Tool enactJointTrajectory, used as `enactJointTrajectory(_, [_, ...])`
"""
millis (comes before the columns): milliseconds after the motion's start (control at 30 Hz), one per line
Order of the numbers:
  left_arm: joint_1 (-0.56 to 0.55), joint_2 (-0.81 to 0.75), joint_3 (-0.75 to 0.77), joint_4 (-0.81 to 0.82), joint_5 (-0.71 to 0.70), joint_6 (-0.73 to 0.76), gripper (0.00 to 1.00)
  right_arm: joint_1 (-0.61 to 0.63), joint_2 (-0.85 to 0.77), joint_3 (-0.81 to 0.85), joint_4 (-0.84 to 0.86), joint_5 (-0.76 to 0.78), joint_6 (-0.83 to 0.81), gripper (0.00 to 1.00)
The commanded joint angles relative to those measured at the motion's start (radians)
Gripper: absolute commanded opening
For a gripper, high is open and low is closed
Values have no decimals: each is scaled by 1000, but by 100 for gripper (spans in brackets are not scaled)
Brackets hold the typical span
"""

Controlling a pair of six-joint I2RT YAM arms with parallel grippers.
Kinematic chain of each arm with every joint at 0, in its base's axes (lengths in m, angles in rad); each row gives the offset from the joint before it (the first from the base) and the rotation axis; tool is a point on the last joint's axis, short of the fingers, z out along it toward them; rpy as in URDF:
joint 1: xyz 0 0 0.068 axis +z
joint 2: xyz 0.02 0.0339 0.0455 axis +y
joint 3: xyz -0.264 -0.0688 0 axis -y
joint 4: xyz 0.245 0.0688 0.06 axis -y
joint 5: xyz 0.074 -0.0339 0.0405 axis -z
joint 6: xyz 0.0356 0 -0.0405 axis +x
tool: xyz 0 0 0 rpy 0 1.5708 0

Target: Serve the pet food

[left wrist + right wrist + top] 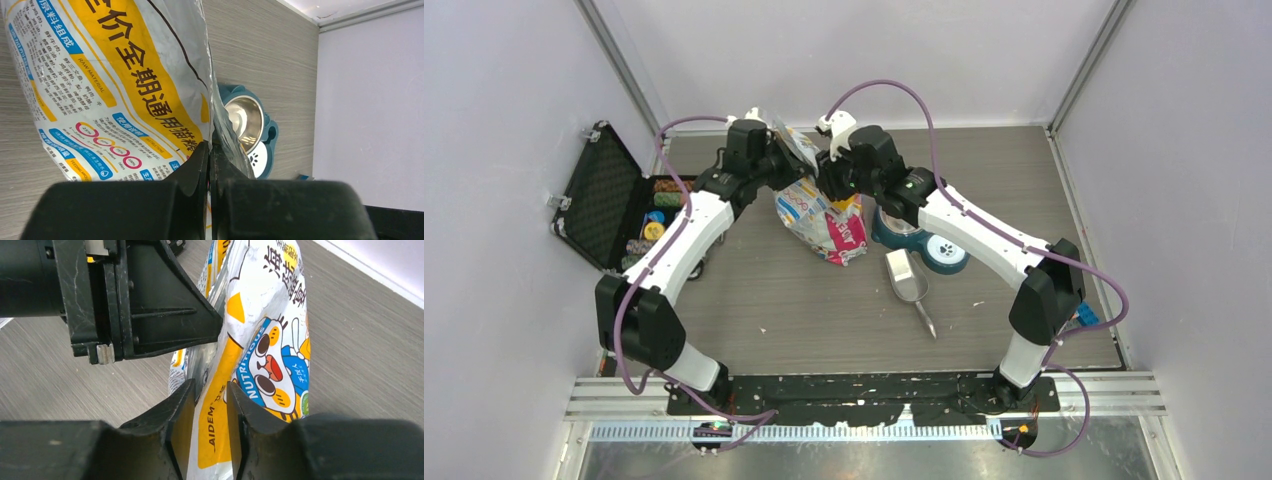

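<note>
The pet food bag [819,212] stands upright in the middle of the table, printed white, yellow and blue [115,75] [265,340]. The pet food itself is hidden inside it. My left gripper [786,152] [210,147] is shut on the bag's thin top edge. My right gripper [826,178] [210,386] faces it from the other side, its jaws open a little around the bag's yellow side seam without pinching it. A metal scoop [908,279] lies on the table to the right of the bag. A teal double bowl [932,247] [246,120] sits behind the right arm.
An open black case [609,195] with coloured items stands at the table's left edge. The left gripper's body [150,315] fills the upper left of the right wrist view. A small blue object [1088,316] lies by the right arm's elbow. Walls close in on three sides.
</note>
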Motion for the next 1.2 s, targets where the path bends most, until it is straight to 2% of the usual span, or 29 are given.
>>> enactJointTrajectory(0, [-26,-32,17,-40,-63,41,0,4,-16,58,-30,-10,-9,38])
enactJointTrajectory(233, [-56,-66,11,-58,-114,51,0,14,50,128,-55,64,0,43])
enactJointTrajectory(367, [-62,-66,18,-70,-147,48,0,44,124,227,-131,120,-24,43])
enactJointTrajectory(567, [-61,-79,10,-70,-160,50,0,63,179,276,-168,156,-5,42])
enactJointTrajectory(633, [-61,-89,2,-66,-160,60,0,67,181,275,-173,175,-12,38])
enactJointTrajectory(700, [-64,-112,-17,-50,-158,80,0,70,181,280,-189,190,-32,29])
enactJointTrajectory(767, [-70,-143,-48,-31,-168,109,0,70,171,276,-205,225,-40,9])
enactJointTrajectory(833, [-78,-175,-78,-29,-189,151,0,70,144,249,-192,269,-53,5])
enactJointTrajectory(1067, [-87,-326,-179,-93,-318,217,0,75,-23,57,-83,384,-120,5])
enactJointTrajectory(1167, [-87,-411,-236,-120,-361,219,0,78,-108,-1,-59,370,-122,5])
